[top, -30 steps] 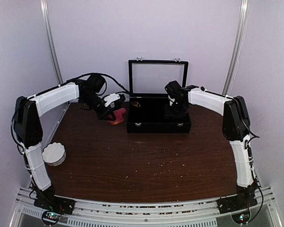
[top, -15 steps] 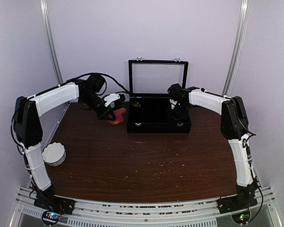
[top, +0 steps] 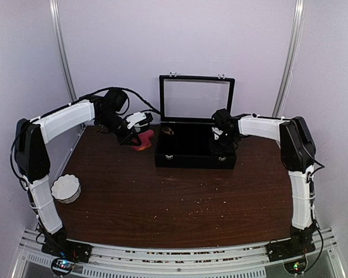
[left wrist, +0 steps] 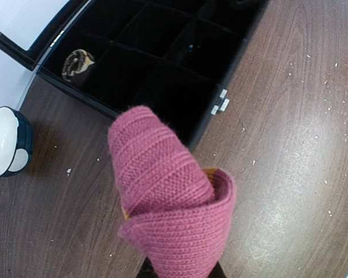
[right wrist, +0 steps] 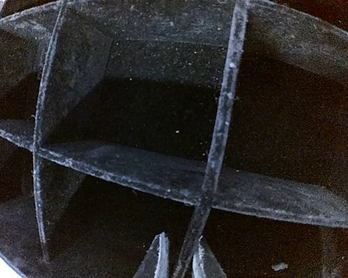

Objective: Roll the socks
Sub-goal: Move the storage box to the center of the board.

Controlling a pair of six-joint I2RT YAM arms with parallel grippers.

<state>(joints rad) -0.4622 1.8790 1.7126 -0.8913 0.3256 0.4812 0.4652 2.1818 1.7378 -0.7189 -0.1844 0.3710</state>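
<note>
A rolled magenta-red sock [left wrist: 168,202] with a sliver of orange inside fills the left wrist view. My left gripper [top: 133,139] is shut on its lower end, and the fabric hides the fingertips. It hangs just left of the open black box [top: 191,159]. A dark brown sock with tan pattern [left wrist: 76,62] lies rolled in a far-left compartment of the box. My right gripper [right wrist: 178,255] is down inside the box at its right side. Its two fingers straddle a thin divider [right wrist: 220,116] and are closed in on it.
The box has several dark compartments and its glass lid [top: 196,98] stands upright at the back. A white bowl [top: 66,188] sits near the table's left edge. Crumbs dot the brown tabletop [top: 180,202].
My right gripper has gone further down into the box, and its fingers have closed onto a divider. The box has shifted slightly toward the front. The left arm with the sock has barely moved.
</note>
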